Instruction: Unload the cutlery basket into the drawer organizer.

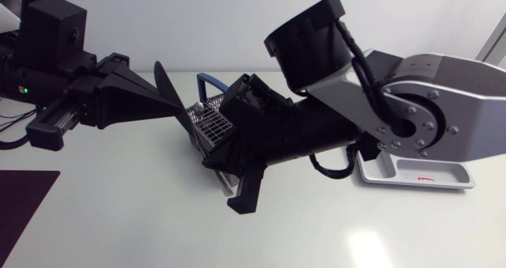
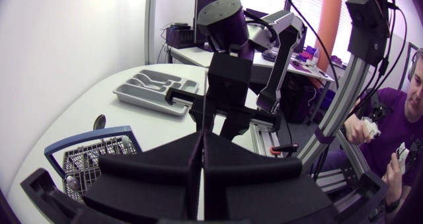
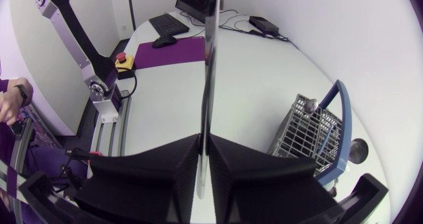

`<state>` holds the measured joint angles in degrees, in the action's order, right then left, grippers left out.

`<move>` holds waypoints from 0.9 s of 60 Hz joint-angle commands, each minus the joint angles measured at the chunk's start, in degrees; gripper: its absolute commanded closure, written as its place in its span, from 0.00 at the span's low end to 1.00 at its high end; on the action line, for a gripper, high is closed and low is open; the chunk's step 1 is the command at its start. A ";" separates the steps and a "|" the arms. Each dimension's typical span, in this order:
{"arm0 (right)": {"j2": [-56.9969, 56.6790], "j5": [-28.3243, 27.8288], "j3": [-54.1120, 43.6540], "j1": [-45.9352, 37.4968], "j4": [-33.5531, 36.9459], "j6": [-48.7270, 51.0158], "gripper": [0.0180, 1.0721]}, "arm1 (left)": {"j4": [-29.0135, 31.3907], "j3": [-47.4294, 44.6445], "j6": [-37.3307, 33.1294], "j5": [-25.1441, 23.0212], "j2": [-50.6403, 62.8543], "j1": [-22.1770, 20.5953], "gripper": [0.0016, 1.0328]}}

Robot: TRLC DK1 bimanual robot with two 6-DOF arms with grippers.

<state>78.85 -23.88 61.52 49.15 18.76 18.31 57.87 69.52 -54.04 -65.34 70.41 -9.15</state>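
Apparently one piece is out of the cutlery basket (image 3: 310, 135). A thin strip of bright metal (image 3: 208, 85), seen edge-on and most likely a knife, stands between the fingers of the right gripper (image 3: 205, 145), which are pressed flat against its two faces. From above, that gripper hangs just beside the basket, over the table (image 1: 118, 220).

I judge the piece stiff, light and slick. Pinched across its flat faces it should not twist, but it could slide lengthwise, so a hold nearer the heavier handle end would be safer.

The basket stands on the table with its blue handle (image 3: 337, 112) raised and a spoon bowl (image 3: 305, 105) showing at its rim. The left gripper (image 1: 174, 98) is a little way along the same piece, its fingers closed together with the thin strip between them. The drawer organizer (image 1: 455, 181) lies well apart from the basket, beyond the right arm.
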 commanded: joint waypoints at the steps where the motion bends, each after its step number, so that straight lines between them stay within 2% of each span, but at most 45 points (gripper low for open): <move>1: -1.24 -0.03 -1.84 0.69 1.63 0.94 0.95 | -0.12 2.55 0.34 -1.28 -0.45 -0.26 0.97; 12: -2.82 0.24 -0.96 0.51 5.76 1.03 0.95 | -0.65 3.87 0.96 -1.28 -0.10 0.27 0.97; 14: -3.35 0.24 -0.87 0.51 6.55 1.03 0.95 | -1.18 4.58 1.83 -1.28 0.08 0.45 0.94; 16: -4.05 0.24 -0.87 0.51 7.34 1.03 0.95 | -1.88 5.10 2.89 -1.19 0.16 0.53 0.86; 19: -5.11 0.32 -0.78 0.07 8.48 0.94 0.95 | -4.25 5.98 5.53 -1.10 0.25 1.15 0.65; 21: -6.08 0.32 -0.78 -0.37 9.45 0.94 0.95 | -5.66 6.33 7.02 -1.10 0.25 1.59 0.57; 23: -7.39 0.32 -0.96 -1.16 10.15 0.85 0.95 | -9.17 6.77 10.80 -1.02 0.16 1.85 0.43; 25: -8.36 0.59 -1.14 -2.12 10.85 0.85 0.95 | -11.90 6.86 13.26 -0.93 0.08 2.29 0.36; 29: -11.17 1.38 -2.01 -4.50 12.09 0.94 0.95 | -17.09 6.69 17.30 -0.40 -0.28 3.52 0.33; 32: -13.11 1.64 -2.81 -6.78 12.96 1.12 0.95 | -21.22 6.33 20.64 0.65 -0.28 4.31 0.25; 38: -16.62 1.55 -4.91 -11.97 14.46 2.09 0.95 | -30.27 4.40 26.97 3.29 0.34 5.10 0.23; 44: -18.73 0.94 -6.85 -17.68 15.78 3.40 0.95 | -37.65 1.41 29.61 6.89 2.10 5.19 0.23; 54: -21.37 -1.26 -7.90 -29.37 17.62 5.95 0.95 | -42.75 -0.52 28.03 12.34 8.16 5.98 0.23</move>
<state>59.07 -23.84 54.61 24.47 35.90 22.06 16.86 71.96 -26.79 -54.74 74.89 -3.79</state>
